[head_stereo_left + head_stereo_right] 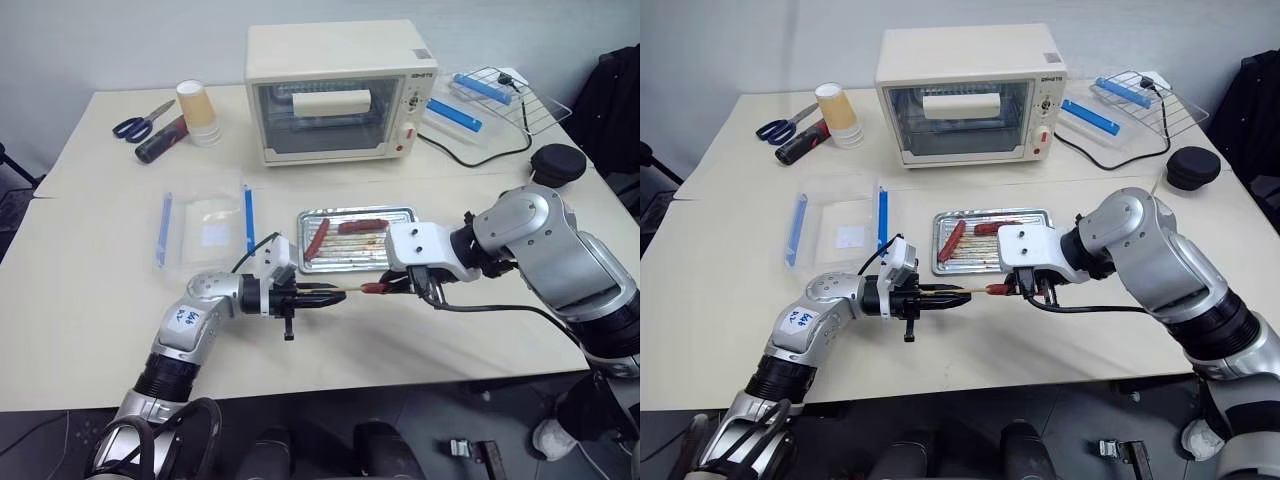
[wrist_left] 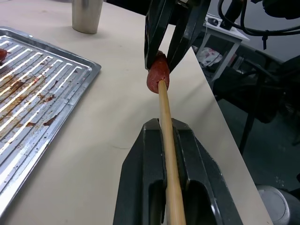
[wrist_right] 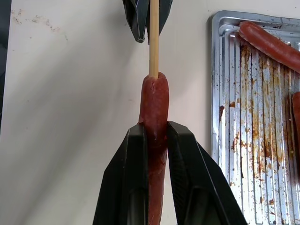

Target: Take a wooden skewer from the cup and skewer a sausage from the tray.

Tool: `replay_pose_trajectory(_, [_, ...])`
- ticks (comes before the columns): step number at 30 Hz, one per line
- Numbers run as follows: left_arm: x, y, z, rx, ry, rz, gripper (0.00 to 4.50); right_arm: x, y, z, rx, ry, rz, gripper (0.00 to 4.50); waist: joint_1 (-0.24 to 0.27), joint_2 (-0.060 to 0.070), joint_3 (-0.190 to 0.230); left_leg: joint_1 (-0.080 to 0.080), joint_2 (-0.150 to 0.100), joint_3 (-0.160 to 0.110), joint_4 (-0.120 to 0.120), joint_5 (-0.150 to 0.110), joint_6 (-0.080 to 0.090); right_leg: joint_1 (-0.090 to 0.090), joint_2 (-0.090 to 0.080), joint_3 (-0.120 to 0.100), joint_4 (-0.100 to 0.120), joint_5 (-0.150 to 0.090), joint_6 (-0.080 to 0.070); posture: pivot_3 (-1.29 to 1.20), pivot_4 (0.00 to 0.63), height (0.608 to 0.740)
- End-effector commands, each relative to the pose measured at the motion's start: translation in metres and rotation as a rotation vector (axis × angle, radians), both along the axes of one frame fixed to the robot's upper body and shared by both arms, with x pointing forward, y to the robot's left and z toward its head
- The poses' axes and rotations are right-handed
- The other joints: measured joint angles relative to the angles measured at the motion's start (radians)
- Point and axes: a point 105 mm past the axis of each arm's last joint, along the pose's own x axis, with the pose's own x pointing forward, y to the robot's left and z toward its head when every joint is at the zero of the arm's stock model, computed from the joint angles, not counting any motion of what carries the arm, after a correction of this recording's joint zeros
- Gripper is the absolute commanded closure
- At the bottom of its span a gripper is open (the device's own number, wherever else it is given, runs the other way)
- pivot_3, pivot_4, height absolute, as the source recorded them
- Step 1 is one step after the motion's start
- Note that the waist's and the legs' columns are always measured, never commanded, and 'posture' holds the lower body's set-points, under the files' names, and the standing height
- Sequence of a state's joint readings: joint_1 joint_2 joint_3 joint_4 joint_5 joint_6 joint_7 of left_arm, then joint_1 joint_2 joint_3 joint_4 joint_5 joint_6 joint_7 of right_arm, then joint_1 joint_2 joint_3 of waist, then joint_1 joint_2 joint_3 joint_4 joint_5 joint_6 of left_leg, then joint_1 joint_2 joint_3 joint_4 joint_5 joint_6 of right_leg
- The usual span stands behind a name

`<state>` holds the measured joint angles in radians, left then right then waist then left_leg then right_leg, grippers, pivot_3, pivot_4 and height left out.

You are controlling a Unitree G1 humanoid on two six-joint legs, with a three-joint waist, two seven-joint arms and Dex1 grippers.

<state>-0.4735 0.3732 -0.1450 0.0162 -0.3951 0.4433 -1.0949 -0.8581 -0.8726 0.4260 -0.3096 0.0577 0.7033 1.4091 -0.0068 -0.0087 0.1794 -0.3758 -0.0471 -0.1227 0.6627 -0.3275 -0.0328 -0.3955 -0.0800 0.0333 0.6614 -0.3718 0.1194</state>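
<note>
Just in front of the shiny ridged metal tray (image 1: 400, 215), above the counter (image 1: 100, 280): left gripper (image 2: 165, 176) clamped on thin, stiff, pale wooden skewer (image 2: 165, 112); right gripper (image 3: 156, 136) pinches soft, greasy reddish-brown sausage (image 3: 154, 101) mid-length. Skewer tip entering the sausage end; likely to slip, so grip close behind the entry.

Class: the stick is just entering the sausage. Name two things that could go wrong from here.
1. The thin pale wooden skewer enters the reddish-brown sausage at its very end; slightly off-axis, it may burst through the side.
2. The right claw pinches the sausage in mid-air beside the shiny ridged metal tray, so pushing by the left claw might slide it out.
</note>
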Motion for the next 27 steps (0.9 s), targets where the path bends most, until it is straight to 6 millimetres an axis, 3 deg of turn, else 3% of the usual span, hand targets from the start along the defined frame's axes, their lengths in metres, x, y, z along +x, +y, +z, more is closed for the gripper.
replay_pose_trajectory(1, [-0.010,-0.015,0.015,-0.049,-0.063,-0.070,4.50,-0.009,0.014,0.004,0.020,-0.015,0.092,4.48,0.005,0.000,0.000,0.000,0.000,0.000,0.000,0.000,0.000,0.000,0.000,0.000,0.000,0.000,0.000,0.00,0.150,0.740])
replay_pose_trajectory(12, [-0.011,-0.018,0.013,-0.037,-0.059,-0.089,4.50,-0.009,0.017,0.004,0.028,-0.013,0.095,4.48,0.005,0.000,0.000,0.000,0.000,0.000,0.000,0.000,0.000,0.000,0.000,0.000,0.000,0.000,0.000,0.00,0.150,0.740])
replay_pose_trajectory(23, [-0.011,-0.035,0.017,-0.041,-0.069,-0.128,4.50,-0.012,0.024,0.003,0.036,-0.007,0.120,4.48,0.006,0.000,0.000,0.000,0.000,0.000,0.000,0.000,0.000,0.000,0.000,0.000,0.000,0.000,0.000,0.00,0.150,0.740])
replay_pose_trajectory(27, [-0.011,-0.031,0.020,-0.056,-0.062,-0.116,4.50,-0.015,0.020,0.000,0.025,0.017,0.119,4.48,0.006,0.000,0.000,0.000,0.000,0.000,0.000,0.000,0.000,0.000,0.000,0.000,0.000,0.000,0.000,0.00,0.150,0.740])
